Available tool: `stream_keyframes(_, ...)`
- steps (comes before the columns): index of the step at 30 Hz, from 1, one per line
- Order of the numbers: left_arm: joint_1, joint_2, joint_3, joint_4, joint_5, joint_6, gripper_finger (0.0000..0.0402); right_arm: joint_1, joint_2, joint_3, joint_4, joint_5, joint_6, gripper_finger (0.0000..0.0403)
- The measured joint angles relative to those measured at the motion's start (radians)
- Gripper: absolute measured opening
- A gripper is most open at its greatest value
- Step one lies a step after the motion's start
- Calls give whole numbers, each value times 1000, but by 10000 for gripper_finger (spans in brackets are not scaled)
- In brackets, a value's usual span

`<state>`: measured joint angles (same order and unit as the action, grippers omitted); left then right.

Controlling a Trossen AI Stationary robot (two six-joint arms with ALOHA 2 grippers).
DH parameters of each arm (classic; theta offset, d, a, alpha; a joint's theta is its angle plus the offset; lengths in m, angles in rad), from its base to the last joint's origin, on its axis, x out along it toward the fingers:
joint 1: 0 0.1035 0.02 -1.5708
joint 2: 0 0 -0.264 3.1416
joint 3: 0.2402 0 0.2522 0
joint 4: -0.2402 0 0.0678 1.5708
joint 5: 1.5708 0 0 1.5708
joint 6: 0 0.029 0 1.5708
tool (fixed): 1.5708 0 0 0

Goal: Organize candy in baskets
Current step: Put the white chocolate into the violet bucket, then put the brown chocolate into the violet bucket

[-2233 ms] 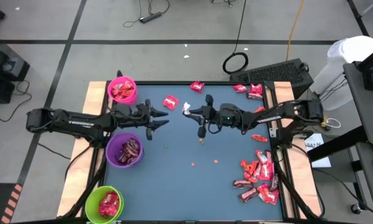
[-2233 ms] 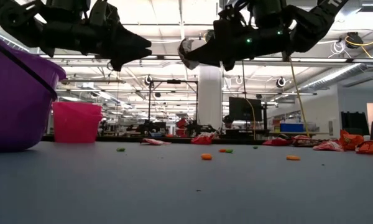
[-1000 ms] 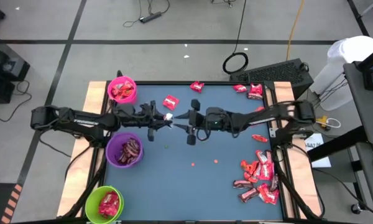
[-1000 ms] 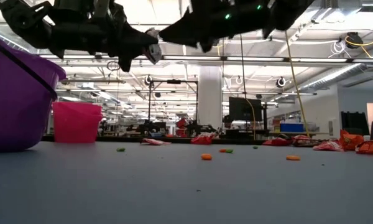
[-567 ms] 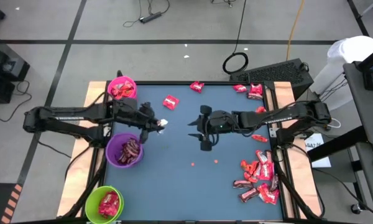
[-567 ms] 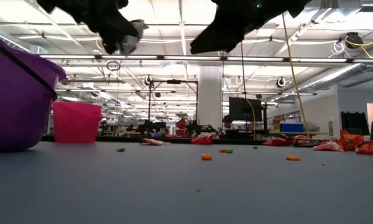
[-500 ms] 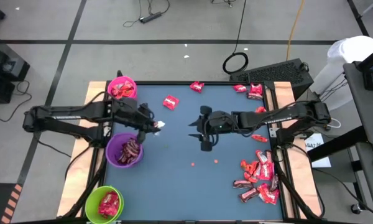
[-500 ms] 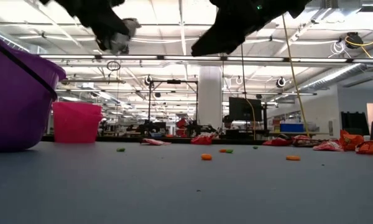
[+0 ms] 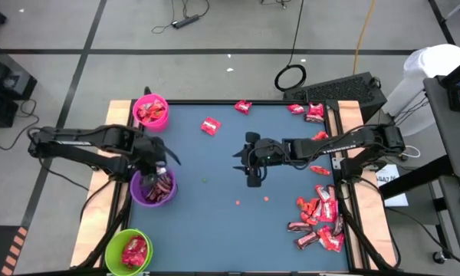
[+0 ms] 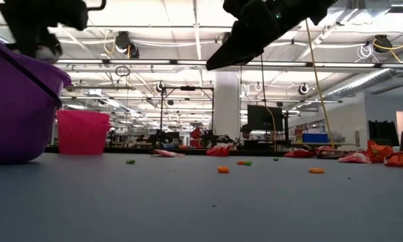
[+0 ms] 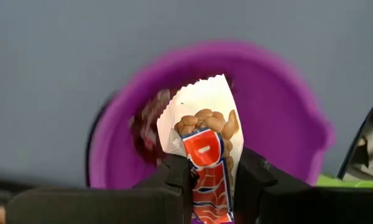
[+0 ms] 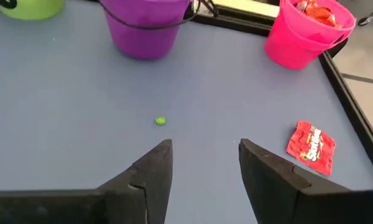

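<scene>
My left gripper (image 9: 158,164) hangs over the purple basket (image 9: 147,193), shut on a candy (image 11: 204,127) in a white wrapper with red and blue print. The wrist view shows the basket's mouth (image 11: 280,106) right below that candy. In the low view this gripper (image 10: 46,42) is above the purple basket's rim (image 10: 27,70). My right gripper (image 9: 244,159) stands open above the table's middle, with nothing between its fingers (image 12: 155,168). The pink basket (image 9: 150,111) and the green basket (image 9: 129,251) hold red candy. My left gripper pinches the candy's printed end (image 11: 209,177) between its two fingers (image 11: 177,171). The fingers point steeply down from above. The candy's white end (image 11: 202,93) sticks out past the fingertips toward the purple basket's inside, clear of the basket and the table.
A heap of red and brown candy (image 9: 320,218) lies at the table's right edge. Single pieces lie near the far edge (image 9: 241,106), (image 9: 209,126), (image 9: 307,111). Small orange and green specks (image 12: 160,121) dot the blue mat.
The two grippers met over the table's middle with the candy between them. My right gripper let go and drew back toward the right edge. My left gripper carried the candy toward the table's left edge and tipped downward, ending over the purple basket.
</scene>
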<state>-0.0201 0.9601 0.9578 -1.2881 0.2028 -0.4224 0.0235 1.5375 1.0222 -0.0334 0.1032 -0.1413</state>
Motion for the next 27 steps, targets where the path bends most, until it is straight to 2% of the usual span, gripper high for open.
stream_keyframes(11, -10, 6, -61, 0, -1, -62, 85, -10, 0, 0, -18, 0, 0, 171)
stream_keyframes(18, 10, 6, -78, 0, -1, -63, 172, -11, 0, 0, -18, 0, 2, 171)
stream_keyframes(23, 26, 7, -41, 0, 31, 30, 220, -11, 0, 0, -21, 0, 0, 171)
stream_keyframes(27, 26, 6, 30, 58, -71, 91, 228, -11, 0, 0, -21, 0, -5, 171)
